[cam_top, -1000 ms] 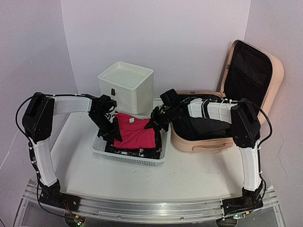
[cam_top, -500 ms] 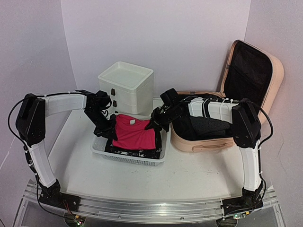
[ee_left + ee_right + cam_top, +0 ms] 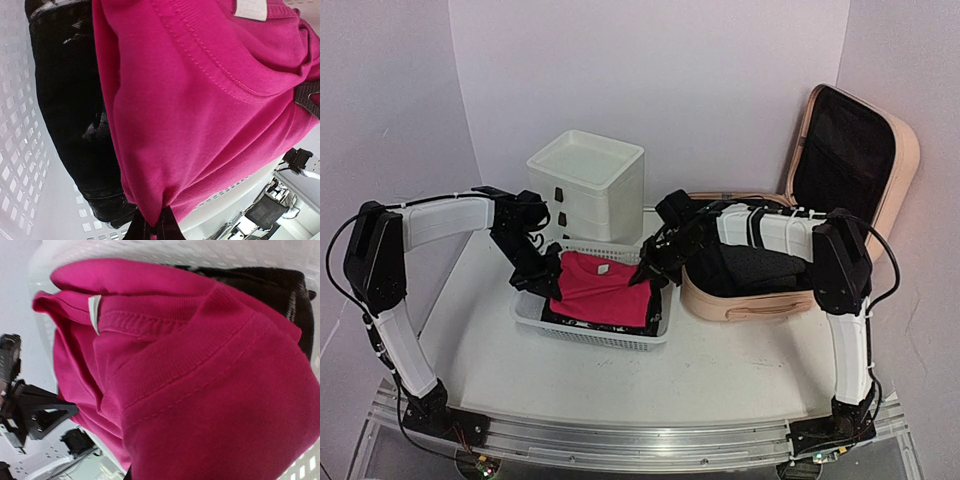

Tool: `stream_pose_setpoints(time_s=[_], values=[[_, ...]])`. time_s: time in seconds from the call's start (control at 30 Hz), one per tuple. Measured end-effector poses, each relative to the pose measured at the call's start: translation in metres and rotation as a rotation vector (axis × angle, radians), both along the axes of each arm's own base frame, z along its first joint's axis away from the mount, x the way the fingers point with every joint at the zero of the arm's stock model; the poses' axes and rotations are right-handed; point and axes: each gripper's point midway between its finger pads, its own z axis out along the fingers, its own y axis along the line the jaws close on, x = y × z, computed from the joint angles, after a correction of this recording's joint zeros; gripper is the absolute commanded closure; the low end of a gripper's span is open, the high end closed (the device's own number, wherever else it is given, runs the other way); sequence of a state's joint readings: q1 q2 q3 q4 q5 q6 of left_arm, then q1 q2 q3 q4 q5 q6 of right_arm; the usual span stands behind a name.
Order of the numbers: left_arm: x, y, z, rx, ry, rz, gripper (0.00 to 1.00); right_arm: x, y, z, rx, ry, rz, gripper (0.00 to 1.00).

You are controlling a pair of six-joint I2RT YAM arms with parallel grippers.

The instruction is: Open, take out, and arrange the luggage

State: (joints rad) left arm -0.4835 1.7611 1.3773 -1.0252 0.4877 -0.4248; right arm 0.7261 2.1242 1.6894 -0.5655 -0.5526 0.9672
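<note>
While the luggage (image 3: pixel 745 303) sits lid-up at right of frame, 2 grippers pinch the pink shirt (image 3: pixel 602 292) in the white basket (image 3: pixel 600 335), centre frame: left gripper (image 3: pixel 548 283) on its left edge, right gripper (image 3: pixel 645 272) on its right.

My left arm (image 3: pixel 440 220) and right arm (image 3: pixel 772 232) have round white shells and black joints. A thin black cable (image 3: pixel 897 268) loops beside each. My left gripper (image 3: pixel 548 285) and right gripper (image 3: pixel 642 275) are black.

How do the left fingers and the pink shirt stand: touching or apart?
Touching. The left wrist view shows the left fingers shut on a bunched fold of the pink shirt.
</note>
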Motion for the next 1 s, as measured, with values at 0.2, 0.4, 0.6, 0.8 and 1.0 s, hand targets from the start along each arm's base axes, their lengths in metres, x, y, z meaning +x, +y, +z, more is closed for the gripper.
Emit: stream_pose_setpoints(time_s=[0.2,0.4,0.6,0.8,1.0], values=[[-0.006,0.013,-0.007,0.072,0.007,-0.025,0.55,0.000,-0.017,0.009,-0.142,-0.064,0.071,0.29],[-0.013,0.020,0.011,0.087,0.000,-0.046,0.46,-0.003,-0.050,0.043,-0.295,-0.182,0.158,0.28],[0.009,-0.008,0.061,-0.061,-0.100,-0.095,0.56,-0.010,-0.038,0.072,-0.216,-0.264,0.255,0.42],[0.044,-0.028,0.035,-0.063,-0.090,-0.147,0.65,-0.007,0.008,0.041,-0.103,-0.245,0.348,0.62],[0.096,-0.021,-0.021,0.025,-0.102,-0.149,0.59,0.011,0.003,-0.025,-0.262,-0.260,0.359,0.55]])
